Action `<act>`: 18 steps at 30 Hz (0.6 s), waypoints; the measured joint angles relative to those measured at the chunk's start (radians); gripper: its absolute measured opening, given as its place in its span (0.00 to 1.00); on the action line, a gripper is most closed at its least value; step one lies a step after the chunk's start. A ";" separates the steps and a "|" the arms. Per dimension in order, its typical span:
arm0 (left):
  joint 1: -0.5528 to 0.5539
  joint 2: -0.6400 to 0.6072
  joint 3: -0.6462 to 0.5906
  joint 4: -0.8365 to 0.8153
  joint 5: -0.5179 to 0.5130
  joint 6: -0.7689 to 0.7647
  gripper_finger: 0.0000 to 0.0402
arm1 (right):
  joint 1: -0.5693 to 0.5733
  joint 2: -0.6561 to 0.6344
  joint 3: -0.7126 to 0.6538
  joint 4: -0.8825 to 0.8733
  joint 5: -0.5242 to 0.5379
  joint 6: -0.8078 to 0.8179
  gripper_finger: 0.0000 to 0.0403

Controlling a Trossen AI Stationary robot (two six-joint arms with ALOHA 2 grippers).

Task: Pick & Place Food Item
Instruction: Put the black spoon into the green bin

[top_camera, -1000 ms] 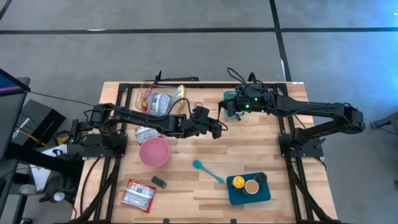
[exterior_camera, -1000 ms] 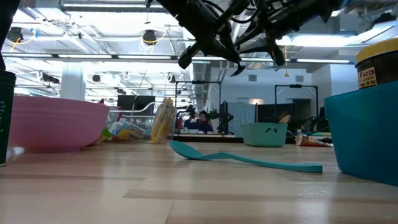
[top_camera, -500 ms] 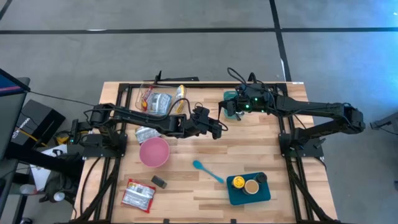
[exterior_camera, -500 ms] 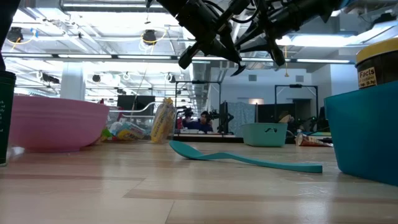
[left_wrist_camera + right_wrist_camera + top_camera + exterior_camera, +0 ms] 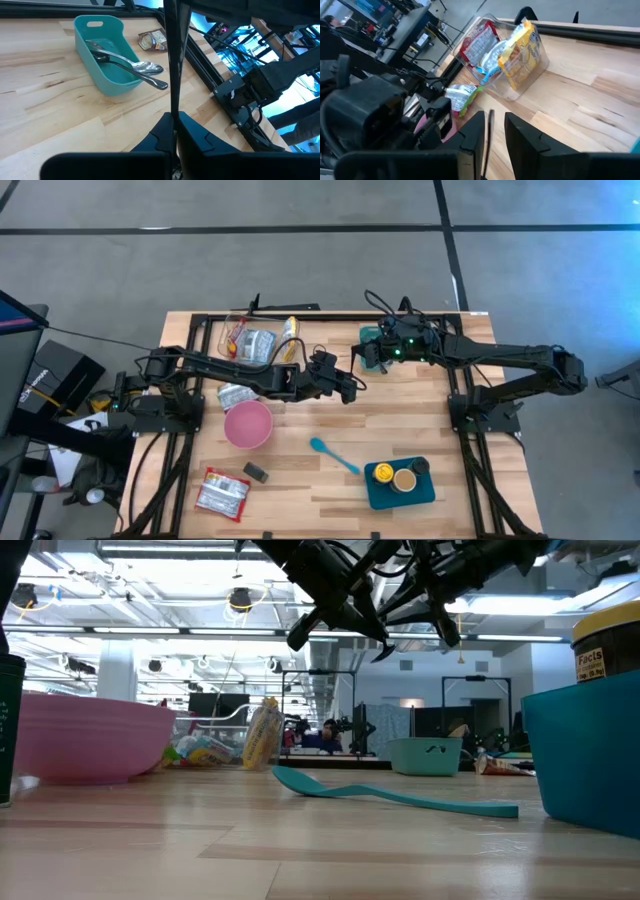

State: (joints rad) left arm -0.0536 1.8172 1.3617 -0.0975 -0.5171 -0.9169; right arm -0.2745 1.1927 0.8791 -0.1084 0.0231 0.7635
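- the left end effector (image 5: 352, 388) is held above the middle of the wooden table (image 5: 420, 430), its fingers pressed together with nothing between them, as the left wrist view shows.
- the right end effector (image 5: 366, 355) is raised over the far part of the table, just beside the teal bin (image 5: 371, 335); its fingers (image 5: 472, 131) are seen in the right wrist view set a little apart, with a thin dark upright piece between them; what that piece is cannot be told.
- the two end effectors are near each other but apart.
- the teal bin (image 5: 102, 55) is shown in the left wrist view with metal spoons (image 5: 135, 67) lying in it, and a small food packet (image 5: 152, 40) is seen on the table just beyond it.
- food packets are gathered in a clear container (image 5: 250, 340) at the far left of the table, with a yellow snack bag (image 5: 290, 332) at its edge.
- one more packet (image 5: 238, 394) is laid on the table between that container and the pink bowl (image 5: 247, 424).
- a red and white packet (image 5: 222, 493) is found at the near left corner, with a small dark block (image 5: 256, 472) beside it.
- a teal spoon (image 5: 332, 455) is laid near the middle, apart from the bowl.
- a teal tray (image 5: 400, 490) at the near right is loaded with a yellow-lidded jar (image 5: 383, 473) and other small containers.
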 joint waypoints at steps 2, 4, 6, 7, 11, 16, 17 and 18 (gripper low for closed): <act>0.000 0.000 0.000 0.000 0.000 0.000 0.01 | 0.000 0.000 0.000 -0.010 0.000 0.000 0.17; 0.000 0.000 0.000 0.000 0.000 0.000 0.00 | 0.000 0.000 0.000 -0.012 0.000 0.004 0.16; 0.000 0.000 0.000 0.000 0.000 0.000 0.00 | 0.000 0.000 0.000 -0.012 0.000 0.005 0.13; 0.000 0.000 0.000 0.000 0.000 0.000 0.00 | 0.000 0.000 0.000 -0.011 0.000 0.005 0.12; 0.000 0.000 0.000 0.000 0.000 0.000 0.01 | 0.000 0.000 0.000 -0.011 0.000 0.001 0.04; 0.000 0.000 0.000 0.000 -0.001 0.000 0.02 | 0.000 0.000 0.000 -0.010 0.002 -0.008 0.02; 0.000 0.000 0.000 0.000 -0.001 0.000 0.03 | 0.000 0.000 0.000 -0.010 0.002 -0.008 0.02; 0.000 0.000 0.000 0.000 0.000 0.001 0.04 | -0.001 0.000 0.000 -0.011 0.002 -0.008 0.02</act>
State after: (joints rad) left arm -0.0532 1.8172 1.3617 -0.0978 -0.5173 -0.9156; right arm -0.2752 1.1931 0.8791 -0.1192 0.0250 0.7555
